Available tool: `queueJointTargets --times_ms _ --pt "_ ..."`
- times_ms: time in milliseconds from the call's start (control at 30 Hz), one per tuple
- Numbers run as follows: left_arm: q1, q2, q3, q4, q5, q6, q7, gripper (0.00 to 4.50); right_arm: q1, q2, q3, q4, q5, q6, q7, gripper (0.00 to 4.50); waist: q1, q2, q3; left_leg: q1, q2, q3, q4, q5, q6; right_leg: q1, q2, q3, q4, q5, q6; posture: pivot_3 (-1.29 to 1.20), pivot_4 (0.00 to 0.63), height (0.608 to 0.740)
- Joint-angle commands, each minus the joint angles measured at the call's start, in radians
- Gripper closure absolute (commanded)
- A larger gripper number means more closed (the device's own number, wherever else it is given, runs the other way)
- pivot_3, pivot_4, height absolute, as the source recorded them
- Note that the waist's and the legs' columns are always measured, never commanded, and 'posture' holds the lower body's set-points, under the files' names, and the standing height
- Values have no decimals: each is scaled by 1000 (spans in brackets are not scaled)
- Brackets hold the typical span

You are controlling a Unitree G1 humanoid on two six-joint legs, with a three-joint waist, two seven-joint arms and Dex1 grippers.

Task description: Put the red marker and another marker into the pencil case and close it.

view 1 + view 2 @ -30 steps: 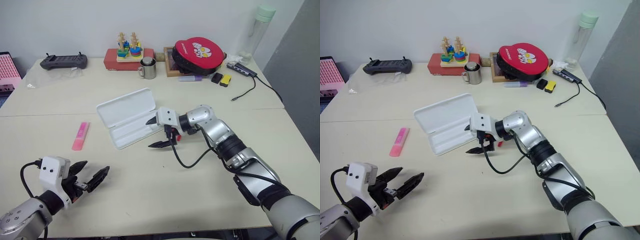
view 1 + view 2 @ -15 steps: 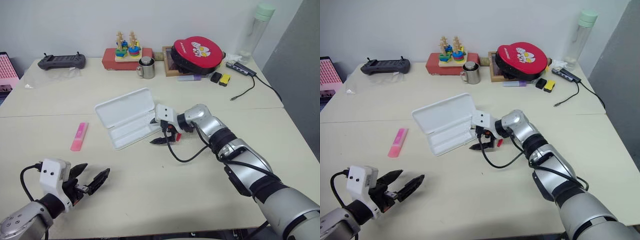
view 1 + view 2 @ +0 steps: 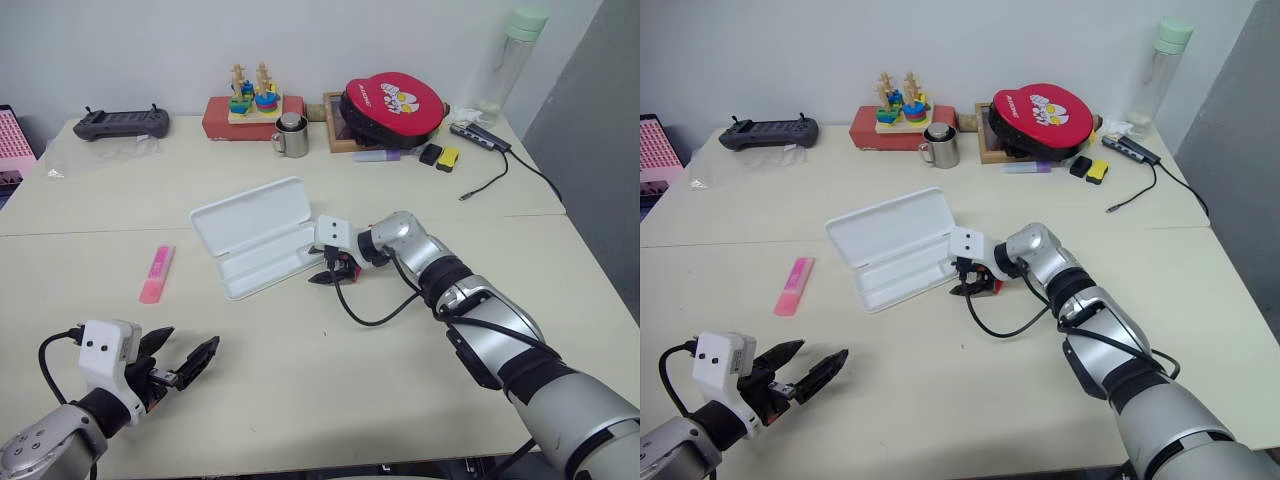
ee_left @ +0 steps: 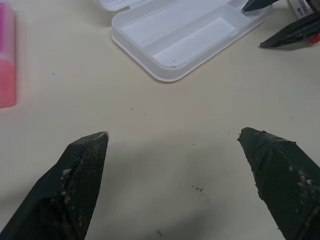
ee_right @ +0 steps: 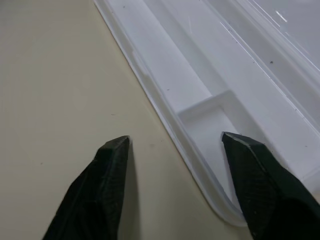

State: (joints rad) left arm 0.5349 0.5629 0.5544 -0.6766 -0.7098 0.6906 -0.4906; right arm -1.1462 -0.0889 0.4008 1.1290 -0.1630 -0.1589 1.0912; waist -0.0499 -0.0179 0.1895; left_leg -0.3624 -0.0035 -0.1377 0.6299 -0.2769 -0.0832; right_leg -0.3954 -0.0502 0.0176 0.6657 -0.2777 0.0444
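Note:
The white pencil case lies open mid-table, its lid laid back and its divided tray empty. My right gripper is low at the tray's near right corner. Its fingers are apart, one on each side of the tray's rim, and nothing shows between the tips. The red marker lies on the table under that gripper's body, mostly hidden, with only a red end and a bit of white barrel showing. The pink highlighter lies left of the case. My left gripper hovers open near the front left, empty.
Along the back edge stand a game controller, a red box with a stacking toy, a metal mug, a red round case, a purple marker and a bottle. A cable trails at the back right.
My right gripper has sunk toward the table beside the case's corner, and its fingers have drawn closer together. The left gripper has stayed where it was.

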Motion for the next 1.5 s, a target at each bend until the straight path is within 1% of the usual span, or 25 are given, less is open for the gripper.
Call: queueJointTargets --times_ms 33,67,133,233,333,533,700,767,833,933,1067,1200,1367,1500 --pt "-3 -4 1 -26 -10 -6 4 0 -20 2 7 -17 -30 -31 21 2529 0 0 0 0 0 0 0 0 0 0 0 0 0 0 0 0 150 740" --pt "-6 -3 0 -26 -11 -5 5 0 -20 0 12 -18 -39 -39 20 2663 0 0 0 0 0 0 0 0 0 0 0 0 0 0 0 0 150 740" --pt "-8 -4 0 -24 -12 -5 5 0 -19 0 6 -26 -35 -25 39 3167 0 0 0 0 0 0 0 0 0 0 0 0 0 0 0 0 150 740" --pt "-8 -5 0 -24 -12 -4 4 0 -15 -2 5 -36 -36 -19 64 3712 -1 0 0 0 0 0 0 0 0 0 0 0 0 0 0 0 150 740" --pt "-13 -7 -5 -22 -8 -7 6 0 -1 -10 15 -59 -47 -39 86 4444 -1 0 0 0 0 0 0 0 0 0 0 0 0 0 0 0 150 740" --pt "-24 -16 -3 -20 -16 -3 12 0 27 -22 15 -126 -46 -22 152 4444 -2 0 0 0 0 0 0 0 0 0 0 0 0 0 0 0 150 740" --pt "-27 -14 -3 -7 -3 -8 10 0 90 -67 25 -302 -25 -56 224 4444 -1 0 0 0 0 0 0 0 0 0 0 0 0 0 0 0 150 740" --pt "-26 -13 -3 -2 1 -10 7 0 146 -112 42 -469 -21 -51 261 4444 -1 0 0 0 0 0 0 0 0 0 0 0 0 0 0 0 150 740" --pt "-26 -12 -7 2 7 -13 5 0 211 -148 49 -666 7 30 308 4444 0 0 0 -1 0 0 0 0 0 0 0 0 0 0 0 0 150 740" --pt "-28 -12 -10 7 10 -14 4 0 263 -177 53 -822 32 131 329 4444 -1 0 0 -1 0 -1 0 0 0 0 0 0 0 0 0 0 150 740" --pt "-46 0 -25 37 25 -18 -11 0 402 -274 79 -1057 26 202 333 4444 1 0 0 0 0 0 1 0 0 1 0 0 0 0 0 0 150 740" --pt "-61 18 -33 64 38 -19 -27 0 452 -332 87 -1144 3 296 292 4444 11 -1 0 0 0 -1 1 0 0 1 0 -1 -1 0 0 0 150 740" --pt "-75 39 -33 90 48 -18 -47 0 489 -371 91 -1220 20 421 282 4444 14 -1 -1 0 0 0 1 0 0 1 0 -1 0 0 0 0 150 740" --pt "-77 47 -24 84 43 -9 -54 0 529 -415 93 -1259 16 456 265 4444 17 -1 -1 0 0 0 1 0 0 1 0 -1 -1 0 0 0 150 740"
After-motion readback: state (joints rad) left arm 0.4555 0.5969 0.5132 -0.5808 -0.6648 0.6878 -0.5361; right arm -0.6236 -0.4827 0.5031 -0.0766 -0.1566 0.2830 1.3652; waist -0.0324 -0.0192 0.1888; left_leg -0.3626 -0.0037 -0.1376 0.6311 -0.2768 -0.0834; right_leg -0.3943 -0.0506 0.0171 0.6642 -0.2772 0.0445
